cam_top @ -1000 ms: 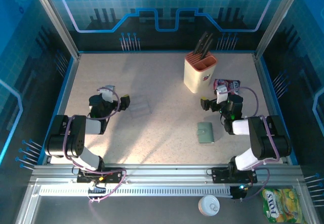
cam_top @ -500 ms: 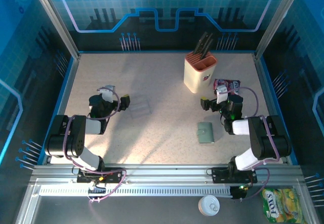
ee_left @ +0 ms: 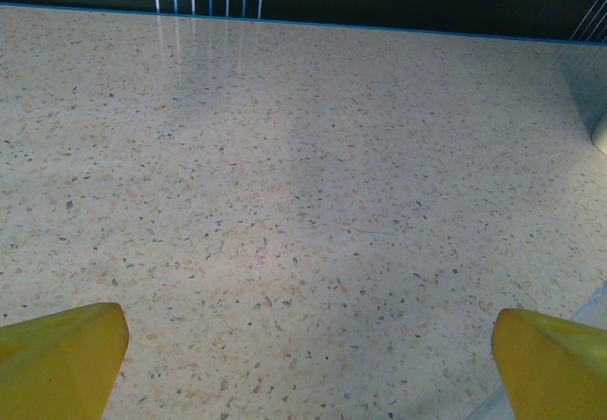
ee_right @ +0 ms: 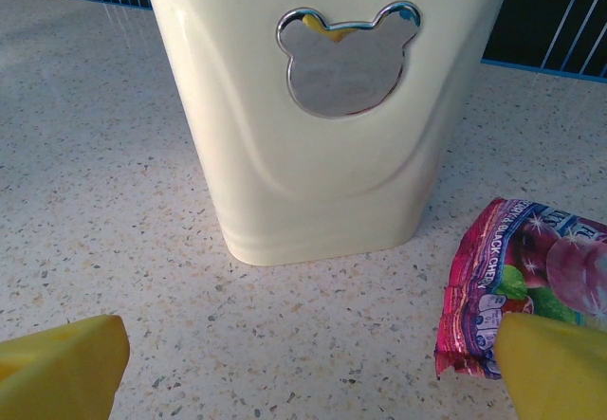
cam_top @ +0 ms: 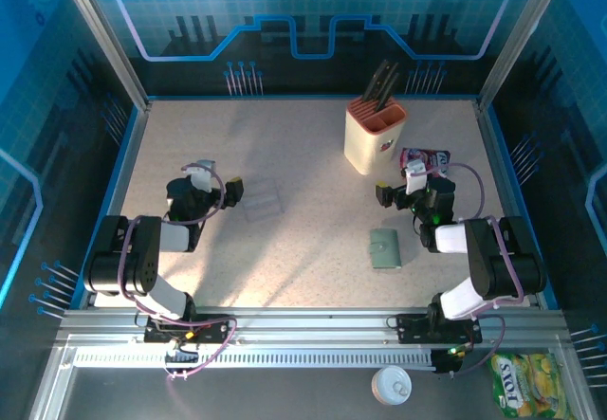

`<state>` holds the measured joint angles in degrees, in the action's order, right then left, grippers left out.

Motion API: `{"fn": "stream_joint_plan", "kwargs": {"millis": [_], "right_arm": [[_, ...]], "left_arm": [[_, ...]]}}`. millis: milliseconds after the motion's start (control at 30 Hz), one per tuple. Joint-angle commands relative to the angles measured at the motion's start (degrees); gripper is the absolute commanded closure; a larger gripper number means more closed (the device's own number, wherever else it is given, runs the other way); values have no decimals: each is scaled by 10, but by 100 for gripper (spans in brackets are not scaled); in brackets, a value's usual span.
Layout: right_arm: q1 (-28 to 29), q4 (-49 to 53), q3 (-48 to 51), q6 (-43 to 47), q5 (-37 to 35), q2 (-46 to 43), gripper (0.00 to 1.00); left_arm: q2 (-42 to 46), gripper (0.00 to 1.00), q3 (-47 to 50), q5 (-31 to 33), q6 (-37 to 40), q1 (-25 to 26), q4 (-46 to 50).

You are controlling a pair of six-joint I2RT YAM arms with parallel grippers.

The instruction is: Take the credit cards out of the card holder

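fig. opening position. the card holder [cam_top: 385, 248] lies shut and flat on the table [cam_top: 303, 155], near the right gripper [cam_top: 383, 195] and well apart from the left gripper [cam_top: 233, 191]. both pairs of yellow fingers [ee_right: 57, 363] are spread wide and empty. the right pair faces the knife block [ee_right: 322, 107] and snack packet [ee_right: 517, 287], not the holder. the credit cards are hidden, probably inside the fold. to do it well: pin the holder with one gripper, lift the tab edge with the other, then pinch a card's free edge.
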<state>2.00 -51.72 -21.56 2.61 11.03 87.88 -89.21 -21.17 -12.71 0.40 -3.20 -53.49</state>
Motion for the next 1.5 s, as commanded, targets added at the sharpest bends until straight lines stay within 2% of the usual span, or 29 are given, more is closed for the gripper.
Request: {"fn": "stream_joint_plan", "kwargs": {"millis": [0,433,700,933,1100,1300,1467], "right_arm": [[-8,-22,4,7,9,2,0],[-8,-15,13,9,11,-26,0],[4,67,-9,19,-5,-71,0],[41,220,-52,17,-59,-129,0],[78,344,-88,4,-102,-166,0],[112,490,-134,-26,-130,-201,1],[121,602,-177,-94,-128,-213,2]], "left_arm": [[-1,1,3,4,6,-4,-21],[16,1,20,3,8,-3,-38],[73,1,4,43,1,4,46],[118,1,-43,105,-12,20,180],[153,1,-98,127,-55,28,321],[186,1,-170,122,-127,33,497],[192,1,-202,63,-213,36,608]]}}
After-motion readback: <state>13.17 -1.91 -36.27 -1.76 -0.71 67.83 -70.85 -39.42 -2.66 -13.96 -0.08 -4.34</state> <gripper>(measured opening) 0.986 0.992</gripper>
